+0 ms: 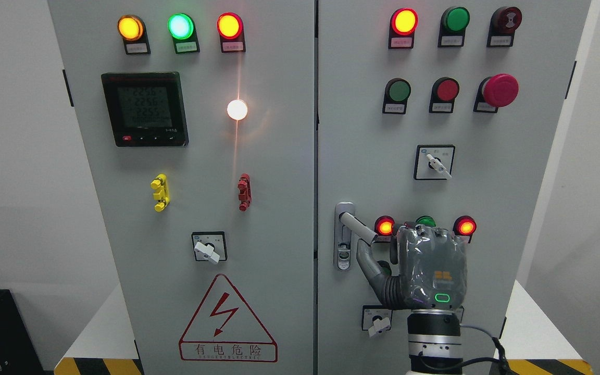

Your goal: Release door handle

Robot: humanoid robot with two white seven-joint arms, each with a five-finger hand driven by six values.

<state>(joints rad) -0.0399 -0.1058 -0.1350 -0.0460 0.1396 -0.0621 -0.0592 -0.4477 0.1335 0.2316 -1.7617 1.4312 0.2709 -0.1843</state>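
The silver door handle [358, 227] juts out and down to the right from its lock plate [344, 245] on the left edge of the right cabinet door [362, 130]. My right hand [427, 265] hovers just right of the handle's tip, its back facing the camera. The thumb [369, 262] is spread out below the handle with a small gap, and the handle's tip shows free to the left of the other fingers. The hand holds nothing. My left arm is out of view.
Lit red lamps [384, 226] [465, 227] and a green button sit behind the hand. A rotary switch [378, 320] lies under the wrist and another [435, 162] above. The left door [201, 156] carries a meter, lamps and a warning triangle.
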